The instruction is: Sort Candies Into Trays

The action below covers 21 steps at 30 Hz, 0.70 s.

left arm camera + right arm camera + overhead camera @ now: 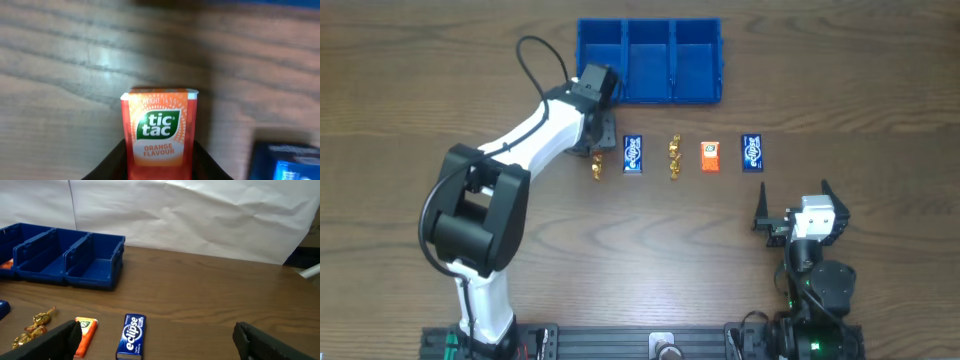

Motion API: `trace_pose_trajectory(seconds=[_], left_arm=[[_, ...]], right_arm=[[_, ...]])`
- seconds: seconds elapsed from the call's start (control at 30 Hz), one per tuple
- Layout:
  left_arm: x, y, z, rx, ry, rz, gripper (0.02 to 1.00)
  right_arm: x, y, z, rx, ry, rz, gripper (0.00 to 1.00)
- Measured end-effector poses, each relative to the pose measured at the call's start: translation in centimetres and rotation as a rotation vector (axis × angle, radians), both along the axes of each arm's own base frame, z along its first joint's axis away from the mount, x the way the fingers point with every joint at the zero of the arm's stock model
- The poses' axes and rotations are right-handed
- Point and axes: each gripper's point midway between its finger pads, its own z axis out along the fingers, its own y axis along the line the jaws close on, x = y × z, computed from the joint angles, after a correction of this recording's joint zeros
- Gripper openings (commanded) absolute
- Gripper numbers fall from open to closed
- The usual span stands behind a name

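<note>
Wooden table (880, 100) — left tool (159, 167) clamps an orange candy box (160, 125); right tool (160, 347) gapes apart.

Room on the right, crowded on the left
You have bare tabletop (800, 90) right of the tray (650, 99) — the left arm (535, 135) crowds its left corner.

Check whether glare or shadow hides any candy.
Left wrist view: the orange box is evenly lit; pale sheen on the table to one side, shadow on the other. Right wrist view: soft glare on the bare wood, none on the blue pack.
</note>
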Motion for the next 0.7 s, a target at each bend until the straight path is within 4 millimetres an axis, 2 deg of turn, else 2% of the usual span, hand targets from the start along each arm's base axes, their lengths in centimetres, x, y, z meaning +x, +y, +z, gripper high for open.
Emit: trace_pose_trajectory(seconds=[0.07,0.13,0.23,0.27,0.33,0.4,0.47,0.57,0.63,0.7], left_arm=[[0.7,-0.6,1.7,0.014,-0.012,-0.011,0.224],[2.2,-1.9,5.0,0.008,-0.063,-0.024,0.233],[5.1,-3.8,11.1,-0.027,-0.188,-0.038,0.233],[5.7,-4.0,12.4,-0.031,-0.219,-0.04,0.231],[7.8,-4.3,16.7,-0.049,-0.331,-0.032,0.218],[8.8,-3.6,19.0,-0.047,-0.392,-0.01,0.209],[9.6,-2.5,19.8,-0.038,-0.419,0.013,0.215],[10.9,-0.9,19.8,-0.022,-0.446,0.039,0.222],[11.5,-0.2,19.3,-0.014,-0.447,0.047,0.224],[12.0,0.2,17.7,0.004,-0.42,0.045,0.224]], right_arm=[[0.0,0.0,0.0,0.0,0.0,0.0,1.0],[0.0,0.0,0.0,0.0,0.0,0.0,1.0],[0.0,0.0,0.0,0.0,0.0,0.0,1.0],[0.0,0.0,0.0,0.0,0.0,0.0,1.0],[0.0,0.0,0.0,0.0,0.0,0.0,1.0],[0.0,0.0,0.0,0.0,0.0,0.0,1.0],[0.0,0.0,0.0,0.0,0.0,0.0,1.0],[0.0,0.0,0.0,0.0,0.0,0.0,1.0],[0.0,0.0,0.0,0.0,0.0,0.0,1.0],[0.0,0.0,0.0,0.0,0.0,0.0,1.0]])
